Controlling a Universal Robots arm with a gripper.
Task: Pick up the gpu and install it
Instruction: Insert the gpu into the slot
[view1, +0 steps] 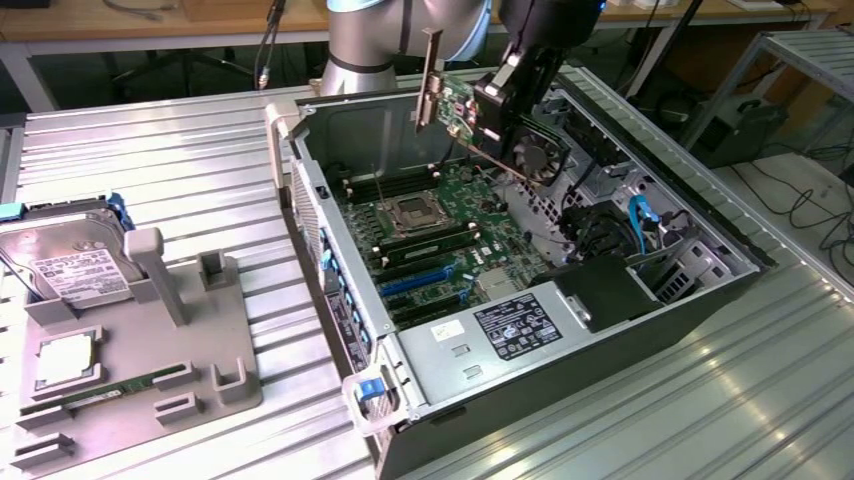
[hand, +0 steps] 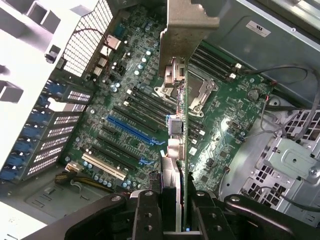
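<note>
The gpu (view1: 523, 145) is a green card with a black round fan and a silver end bracket. It hangs tilted in the air over the open computer case (view1: 334, 300), above the motherboard (view1: 441, 235). My gripper (view1: 514, 75) is shut on the card's upper edge. In the wrist view the gpu (hand: 183, 125) shows edge-on, running away from my gripper (hand: 177, 217) to its metal bracket (hand: 192, 30). One black finger (hand: 147, 215) sits on each side of the card. Below the card lie the motherboard's slots, among them a blue slot (hand: 132, 130).
The case lies on its side on a ribbed metal table, with a power supply (view1: 514, 325) at its near end and cables (view1: 641, 225) on the exterior view's right. A grey fixture (view1: 147, 350) on the exterior view's left holds a hard drive (view1: 74, 265) and a memory stick (view1: 127, 385).
</note>
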